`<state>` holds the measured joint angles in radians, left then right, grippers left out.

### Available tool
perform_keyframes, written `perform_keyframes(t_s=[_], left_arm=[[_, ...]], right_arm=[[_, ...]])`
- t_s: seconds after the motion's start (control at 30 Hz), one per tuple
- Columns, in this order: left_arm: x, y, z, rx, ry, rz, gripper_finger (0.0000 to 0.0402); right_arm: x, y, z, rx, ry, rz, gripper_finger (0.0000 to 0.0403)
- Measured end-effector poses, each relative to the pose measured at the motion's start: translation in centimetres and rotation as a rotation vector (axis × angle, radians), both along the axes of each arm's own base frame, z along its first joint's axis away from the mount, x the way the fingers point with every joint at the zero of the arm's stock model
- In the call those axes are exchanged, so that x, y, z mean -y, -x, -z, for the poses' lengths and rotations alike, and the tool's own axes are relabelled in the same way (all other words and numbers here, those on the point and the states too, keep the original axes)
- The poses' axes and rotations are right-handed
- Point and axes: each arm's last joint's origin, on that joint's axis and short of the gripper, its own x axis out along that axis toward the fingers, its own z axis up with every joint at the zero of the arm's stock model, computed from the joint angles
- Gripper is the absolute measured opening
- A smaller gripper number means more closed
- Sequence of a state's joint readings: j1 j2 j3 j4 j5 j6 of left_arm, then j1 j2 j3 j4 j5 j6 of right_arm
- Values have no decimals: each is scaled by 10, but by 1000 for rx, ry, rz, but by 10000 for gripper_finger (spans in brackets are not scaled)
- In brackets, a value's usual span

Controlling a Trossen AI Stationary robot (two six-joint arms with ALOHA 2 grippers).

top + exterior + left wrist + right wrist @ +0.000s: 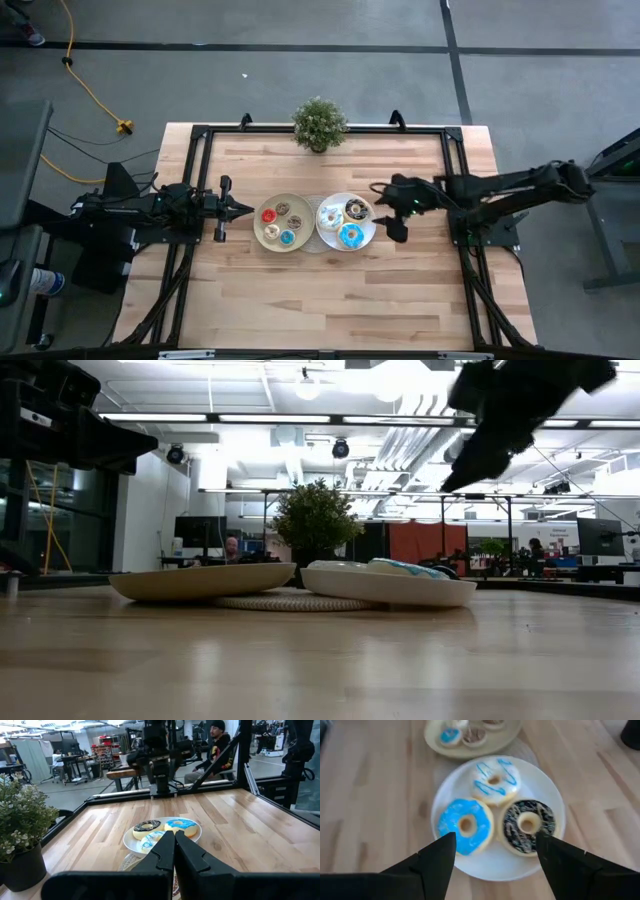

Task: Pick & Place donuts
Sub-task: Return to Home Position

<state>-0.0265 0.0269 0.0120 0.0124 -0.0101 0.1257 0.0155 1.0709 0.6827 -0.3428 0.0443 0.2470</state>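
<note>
Wooden worktop (330, 300) holds the donuts (466, 826) on two plates (200, 582); they look light, hard and smooth, so pinch one side through the hole. Right claw (496, 837) hangs apart near them, left claw (173, 836) pressed together.

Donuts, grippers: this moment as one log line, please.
donuts: plated | left gripper: shut, beside beige plate | right gripper: open, near white plate

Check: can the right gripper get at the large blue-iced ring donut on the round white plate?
Likely yes: the right gripper hangs open near the blue-iced donut, which lies uncovered on the white plate.
</note>
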Motion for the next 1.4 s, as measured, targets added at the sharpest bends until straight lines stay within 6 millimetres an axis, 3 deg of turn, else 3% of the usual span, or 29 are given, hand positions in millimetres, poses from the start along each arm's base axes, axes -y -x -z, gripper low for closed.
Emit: perform_keyframes(t_s=[0.27, 0.63, 1.0, 1.17, 1.4], left_arm=[[0, 0, 0, 1, 0, 0, 0], [0, 0, 0, 0, 0, 0, 0], [0, 0, 0, 0, 0, 0, 0], [0, 0, 0, 0, 0, 0, 0], [0, 0, 0, 0, 0, 0, 0]], right_arm=[[-8, 32, 30, 240, -12, 44, 200], [-3, 68, 56, 462, -35, 62, 9], [-3, 82, 52, 732, 65, -24, 3], [-4, 89, 61, 775, 69, -51, 1], [-2, 94, 59, 785, 121, -76, 0]])
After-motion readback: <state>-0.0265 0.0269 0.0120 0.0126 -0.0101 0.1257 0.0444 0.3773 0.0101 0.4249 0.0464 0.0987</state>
